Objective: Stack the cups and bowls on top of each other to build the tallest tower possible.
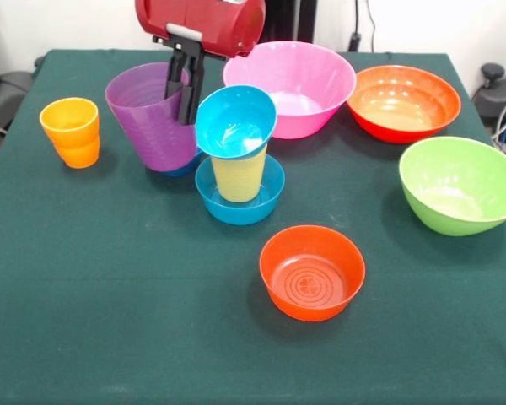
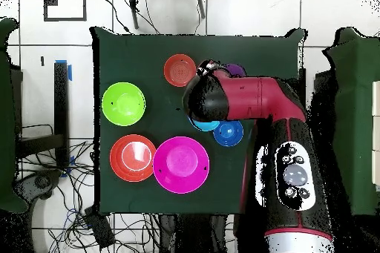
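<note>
My gripper (image 1: 184, 108) is shut on the right rim of the purple cup (image 1: 148, 118), which is tilted. A sliver of the dark blue small bowl (image 1: 188, 166) shows under the cup. Just right of it stands the tower: a mid-blue small bowl (image 1: 266, 202) at the base, the yellow cup (image 1: 239, 175) upright in it, and the cyan small bowl (image 1: 234, 124) tilted on top. The orange cup (image 1: 71, 131) stands alone at the left. The small orange-red bowl (image 1: 312, 272) sits near the front. In the overhead view the arm (image 2: 245, 102) hides the gripper and most of the tower.
Three large bowls stand at the right: pink (image 1: 308, 80) at the back, orange-red (image 1: 403, 101) beside it, and lime green (image 1: 462, 184) nearer the front. They also show in the overhead view: pink (image 2: 180, 164), orange-red (image 2: 133, 157), green (image 2: 124, 104).
</note>
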### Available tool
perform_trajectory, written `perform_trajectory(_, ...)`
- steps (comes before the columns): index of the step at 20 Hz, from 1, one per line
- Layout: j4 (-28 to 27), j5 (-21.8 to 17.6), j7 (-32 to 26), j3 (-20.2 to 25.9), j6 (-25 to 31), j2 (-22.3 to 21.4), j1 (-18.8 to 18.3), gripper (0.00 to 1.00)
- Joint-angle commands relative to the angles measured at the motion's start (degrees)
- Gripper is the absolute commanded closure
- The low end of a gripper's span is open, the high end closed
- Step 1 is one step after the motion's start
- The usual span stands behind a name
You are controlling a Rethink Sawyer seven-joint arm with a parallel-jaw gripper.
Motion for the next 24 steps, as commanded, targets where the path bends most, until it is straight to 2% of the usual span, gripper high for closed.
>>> perform_trajectory(1, 4.7, -0.1, -0.1, 2.6, 1.1, 2.7, 2.1, 1.0)
perform_trajectory(15, 5.0, -0.7, -0.5, 2.6, 0.3, 2.4, 2.1, 1.0)
perform_trajectory(24, 5.9, 1.4, -0.6, 3.1, 3.5, 0.6, 2.2, 1.0)
